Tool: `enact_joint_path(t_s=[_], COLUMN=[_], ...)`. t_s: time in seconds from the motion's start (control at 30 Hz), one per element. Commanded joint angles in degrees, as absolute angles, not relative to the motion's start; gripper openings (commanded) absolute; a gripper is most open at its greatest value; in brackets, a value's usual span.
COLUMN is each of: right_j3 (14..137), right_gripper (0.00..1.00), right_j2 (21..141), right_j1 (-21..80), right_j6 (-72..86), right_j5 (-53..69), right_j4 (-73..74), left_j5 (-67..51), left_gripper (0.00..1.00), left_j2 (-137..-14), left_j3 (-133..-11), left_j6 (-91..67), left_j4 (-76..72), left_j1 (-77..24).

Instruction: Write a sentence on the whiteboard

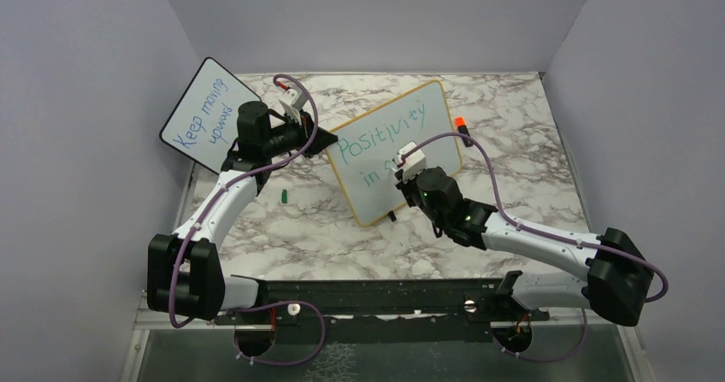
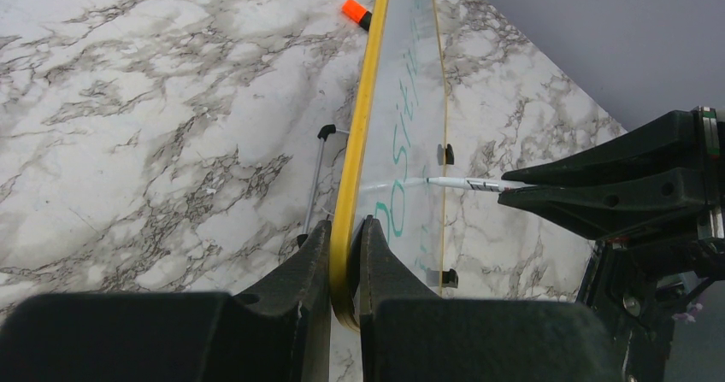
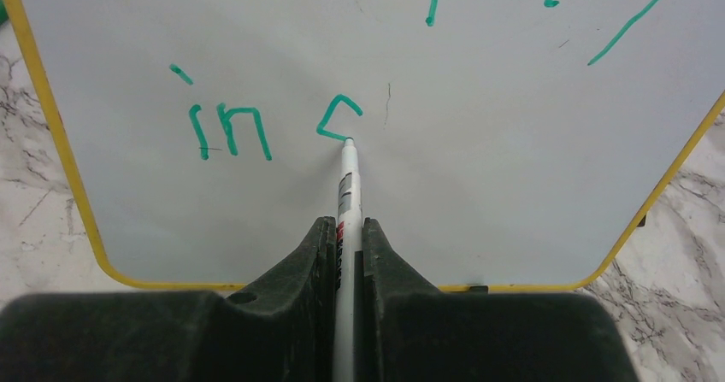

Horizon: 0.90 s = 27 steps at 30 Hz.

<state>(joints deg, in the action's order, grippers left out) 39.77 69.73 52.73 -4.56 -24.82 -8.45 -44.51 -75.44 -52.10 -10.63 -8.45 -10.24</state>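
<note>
I had the whiteboard (image 1: 376, 202) standing on edge in the middle of the tabletop (image 1: 530, 185), propped from behind. The left jaws were clenched on its yellow frame at the left end. The right jaws were clamped round the marker (image 3: 347, 185), whose tip touched the white face just after "in", at the foot of an open green curve.

The sentence (image 1: 382, 132) was part written: "Positivity" stood on the upper line and the second line was only begun. To finish this letter well, I judged the stroke needed light, even pressure. The marker should be kept square to the face, and the left hold should stay firm so the board did not rock away from the tip. The new letters should sit on the same baseline as "in", and there looked to be ample bare board to the right.

The board's long axis ran from near left to far right across the tabletop, its written face turned towards the right arm. The marker's long axis pointed straight out from the jaws into that face, tip foremost.
</note>
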Motion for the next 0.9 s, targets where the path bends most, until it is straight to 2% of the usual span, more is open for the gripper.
enact_joint_path(t_s=[0.0, 0.87], right_j3=[38.9, 42.2], right_gripper=[0.00, 0.00], right_j2=[69.4, 70.6], right_j1=[51.8, 51.1], right_j6=[-5.0, -6.0], right_j5=[-26.2, -23.6], right_j4=[-8.1, -12.5], left_j5=[-40.4, -40.5], left_gripper=[0.00, 0.00], left_j2=[-78.0, -77.9], left_j3=[-51.0, -51.0], left_j6=[-5.9, -5.8], left_j4=[-1.6, -1.5], left_j1=[-11.0, -11.0])
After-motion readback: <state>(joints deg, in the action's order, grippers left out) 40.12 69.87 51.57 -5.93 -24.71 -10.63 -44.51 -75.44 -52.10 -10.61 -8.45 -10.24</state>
